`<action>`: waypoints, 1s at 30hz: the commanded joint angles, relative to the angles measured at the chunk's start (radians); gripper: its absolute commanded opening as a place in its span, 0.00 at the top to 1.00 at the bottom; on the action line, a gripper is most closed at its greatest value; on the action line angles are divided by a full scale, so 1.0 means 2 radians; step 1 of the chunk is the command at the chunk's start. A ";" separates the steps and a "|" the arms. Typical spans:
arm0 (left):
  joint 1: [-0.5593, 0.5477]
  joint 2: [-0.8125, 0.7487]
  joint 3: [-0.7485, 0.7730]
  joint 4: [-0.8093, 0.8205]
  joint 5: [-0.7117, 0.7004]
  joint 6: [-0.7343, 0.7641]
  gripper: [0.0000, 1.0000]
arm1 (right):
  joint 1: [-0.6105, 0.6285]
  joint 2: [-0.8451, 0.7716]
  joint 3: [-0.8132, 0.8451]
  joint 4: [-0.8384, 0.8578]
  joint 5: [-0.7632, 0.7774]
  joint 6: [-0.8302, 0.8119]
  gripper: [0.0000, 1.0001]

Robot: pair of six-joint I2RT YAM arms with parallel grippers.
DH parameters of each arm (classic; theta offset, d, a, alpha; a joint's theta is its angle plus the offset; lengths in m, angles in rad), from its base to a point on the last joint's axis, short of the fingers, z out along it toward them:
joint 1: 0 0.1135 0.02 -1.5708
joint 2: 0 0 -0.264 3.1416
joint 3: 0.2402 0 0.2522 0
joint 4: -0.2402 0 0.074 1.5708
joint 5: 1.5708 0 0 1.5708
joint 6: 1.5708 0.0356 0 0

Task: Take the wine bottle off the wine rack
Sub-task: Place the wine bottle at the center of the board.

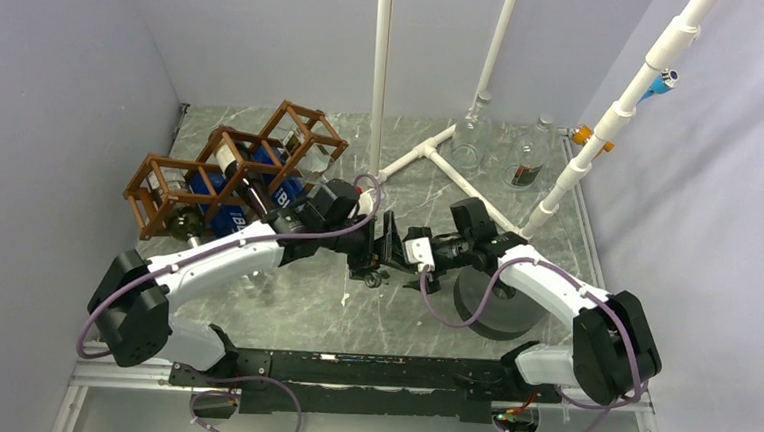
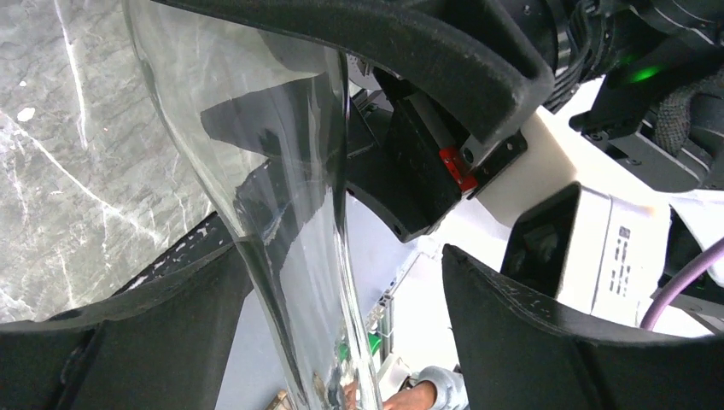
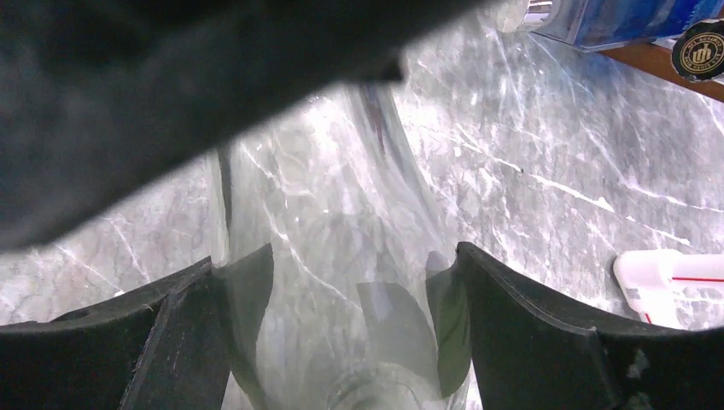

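The brown wooden wine rack point(image 1: 235, 172) stands at the back left with dark bottles lying in its cells. A clear glass wine bottle point(image 2: 282, 171) is off the rack, in the air at mid-table between the two arms. My right gripper point(image 3: 363, 252) is shut on the wine bottle point(image 3: 341, 256), with both fingers pressed against the glass. My left gripper point(image 2: 341, 256) is open around the bottle's narrower part: the glass lies along one finger point(image 2: 171, 316) and a wide gap separates it from the other. In the top view the left gripper point(image 1: 381, 246) and right gripper point(image 1: 411, 250) nearly meet.
Some bottles point(image 1: 223, 216) in the rack are blue-labelled. Two clear glass bottles point(image 1: 470, 136) stand at the back beside a white pipe frame point(image 1: 432, 159). A black round disc point(image 1: 498, 303) lies under the right arm. Grey walls close in the left, back and right.
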 commanded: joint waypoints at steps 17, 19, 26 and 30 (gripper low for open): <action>0.029 -0.100 -0.103 0.222 0.050 -0.011 0.01 | -0.009 0.012 0.017 -0.007 -0.047 0.032 0.85; 0.030 -0.110 -0.111 0.233 0.048 -0.012 0.01 | -0.009 0.012 0.017 -0.008 -0.048 0.032 0.85; 0.032 -0.136 -0.124 0.230 0.027 0.002 0.01 | -0.012 0.010 0.018 -0.011 -0.054 0.033 0.85; 0.033 -0.156 -0.124 0.216 0.007 0.022 0.01 | -0.015 0.009 0.019 -0.011 -0.057 0.035 0.85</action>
